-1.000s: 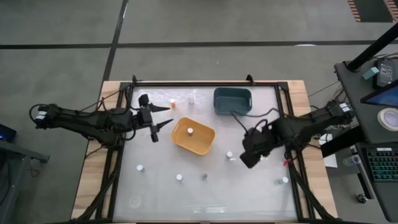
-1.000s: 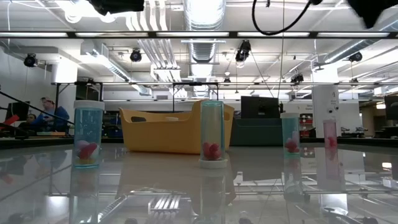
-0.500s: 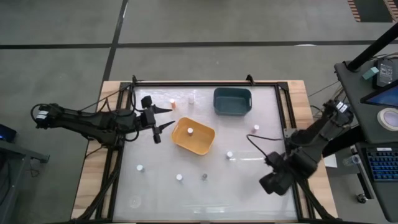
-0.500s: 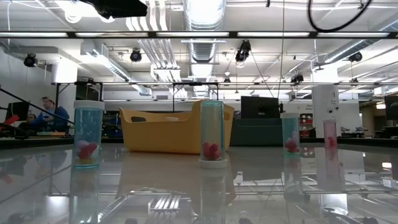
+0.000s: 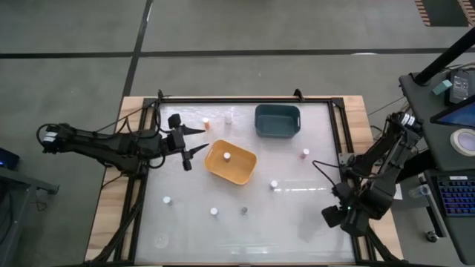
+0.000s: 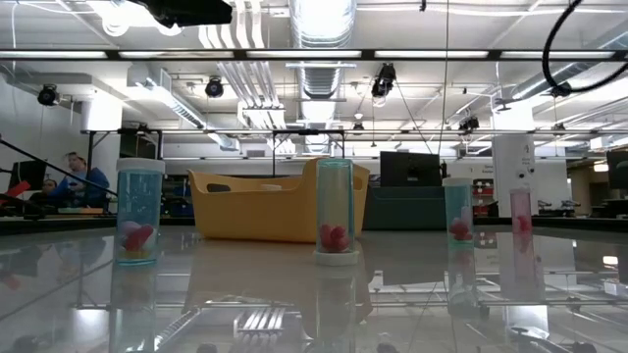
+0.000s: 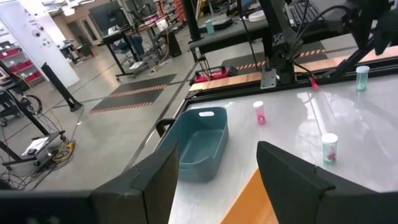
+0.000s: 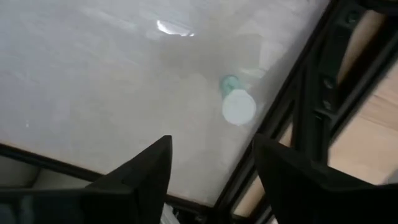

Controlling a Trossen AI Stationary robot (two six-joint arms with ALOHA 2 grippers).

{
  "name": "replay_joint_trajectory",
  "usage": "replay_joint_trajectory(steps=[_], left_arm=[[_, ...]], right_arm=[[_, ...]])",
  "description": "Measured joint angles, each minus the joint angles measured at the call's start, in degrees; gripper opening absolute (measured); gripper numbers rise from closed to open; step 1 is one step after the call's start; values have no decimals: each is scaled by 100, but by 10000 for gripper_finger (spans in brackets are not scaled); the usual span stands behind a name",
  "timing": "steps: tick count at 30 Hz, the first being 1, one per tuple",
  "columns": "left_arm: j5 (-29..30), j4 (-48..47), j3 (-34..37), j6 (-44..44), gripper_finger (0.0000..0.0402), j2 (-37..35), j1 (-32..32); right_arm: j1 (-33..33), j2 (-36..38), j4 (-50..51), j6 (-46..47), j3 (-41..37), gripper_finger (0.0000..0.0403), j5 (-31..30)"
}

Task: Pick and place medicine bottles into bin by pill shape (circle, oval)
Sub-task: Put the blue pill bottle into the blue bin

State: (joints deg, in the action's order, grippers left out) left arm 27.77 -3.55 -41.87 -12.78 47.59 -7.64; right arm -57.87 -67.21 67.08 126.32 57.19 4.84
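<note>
a big robot lab or workshop

bare pipes and ducts [image 6: 314, 29] hang from the high ceiling with lights. work benches [image 7: 134, 34] and racks stand on a grey floor [image 5: 223, 26]. a desk with a keyboard [image 5: 454, 194] sits beside the robot table [image 5: 245, 222].

The worktop [image 5: 297, 222] is a pale, glossy sheet inside a dark frame, with wooden edges showing at both sides. On it stand an orange-yellow tub [image 5: 231, 162] near the middle, with one white-capped bottle [image 5: 227, 156] inside, and a dark teal tub [image 5: 277, 120] near the far edge. Small bottles stand apart on the surface: an orange one [image 5: 206, 122] and a white one [image 5: 228, 116] at the far edge, one [image 5: 305, 153] beside the teal tub, one [image 5: 274, 184] near the middle, and four [image 5: 213, 211] toward the near side.
</note>
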Motion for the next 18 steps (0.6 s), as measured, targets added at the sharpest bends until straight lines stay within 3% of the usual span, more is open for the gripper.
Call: replay_joint_trajectory(steps=[8,18], left_arm=[[0,0,0,0,200,11,0],[0,2,0,0,200,11,0]], right_arm=[[-2,22,-512,-136,-703,264,128],[-4,-91,-907,-250,-1023,256,272]])
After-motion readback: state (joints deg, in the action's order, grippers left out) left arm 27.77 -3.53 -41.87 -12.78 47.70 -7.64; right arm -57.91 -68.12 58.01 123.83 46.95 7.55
